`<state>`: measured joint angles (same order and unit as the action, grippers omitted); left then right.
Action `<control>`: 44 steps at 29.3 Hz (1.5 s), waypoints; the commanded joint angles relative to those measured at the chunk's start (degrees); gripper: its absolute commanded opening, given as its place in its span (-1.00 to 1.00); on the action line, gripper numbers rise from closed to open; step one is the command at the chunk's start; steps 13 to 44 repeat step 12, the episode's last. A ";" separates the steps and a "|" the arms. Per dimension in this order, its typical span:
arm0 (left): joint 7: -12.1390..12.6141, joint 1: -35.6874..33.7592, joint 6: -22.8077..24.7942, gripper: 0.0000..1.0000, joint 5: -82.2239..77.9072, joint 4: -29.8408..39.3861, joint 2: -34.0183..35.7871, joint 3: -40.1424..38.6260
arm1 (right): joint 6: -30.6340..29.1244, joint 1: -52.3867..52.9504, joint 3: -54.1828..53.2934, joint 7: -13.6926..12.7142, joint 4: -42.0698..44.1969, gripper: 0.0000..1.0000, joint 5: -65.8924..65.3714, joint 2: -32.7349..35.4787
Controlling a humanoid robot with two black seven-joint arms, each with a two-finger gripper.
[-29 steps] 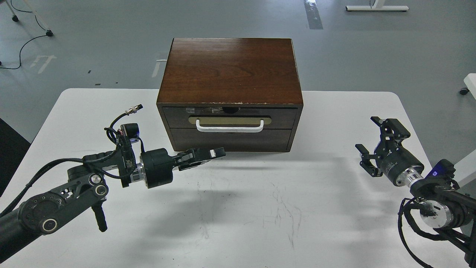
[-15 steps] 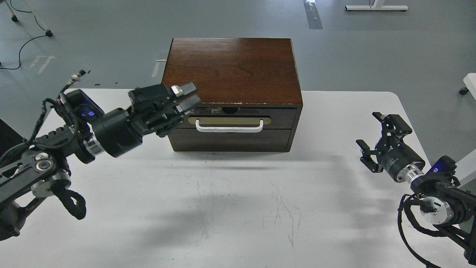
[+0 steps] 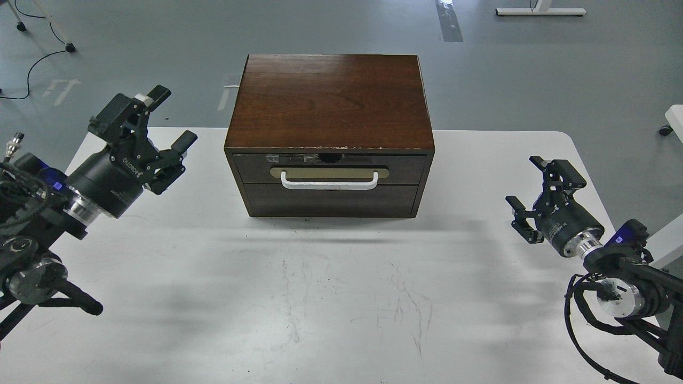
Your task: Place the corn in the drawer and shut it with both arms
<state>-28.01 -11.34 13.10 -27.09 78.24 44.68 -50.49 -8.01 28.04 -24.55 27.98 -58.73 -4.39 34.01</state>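
The dark brown drawer point(image 3: 405, 168) with its white bar handle point(image 3: 329, 184) sits pushed in flush at the top of the wooden cabinet point(image 3: 331, 101) in the middle of the white table point(image 3: 341, 298). The corn is out of view. My left gripper point(image 3: 172, 118) is open and empty, raised to the left of the cabinet, well apart from it. My right gripper point(image 3: 525, 181) is open and empty, low over the table at the right.
A plain dark panel point(image 3: 331, 201) sits below the drawer. The grey floor lies beyond the table's far edge, with cables point(image 3: 32, 64) at the far left and a white stand foot point(image 3: 539, 10) at the far right.
My left gripper has swung from in front of the drawer up and away to the left, and has opened. The right gripper has shifted slightly. The drawer stays shut.
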 commanded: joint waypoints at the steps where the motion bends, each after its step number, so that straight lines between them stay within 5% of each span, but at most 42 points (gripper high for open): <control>1: 0.01 1.84 4.13 0.99 1.96 -2.21 -0.20 -1.02 | 0.01 -0.09 -1.47 0.02 0.02 1.00 0.00 -0.18; 6: 0.01 5.35 8.08 0.99 2.40 -2.39 -2.05 -2.94 | -0.16 0.08 -1.82 0.02 -0.42 1.00 0.08 -0.88; 44: 0.01 7.20 8.61 0.99 2.40 -2.30 -3.19 -5.06 | -0.34 -0.01 -1.82 0.02 -0.51 1.00 0.08 -0.88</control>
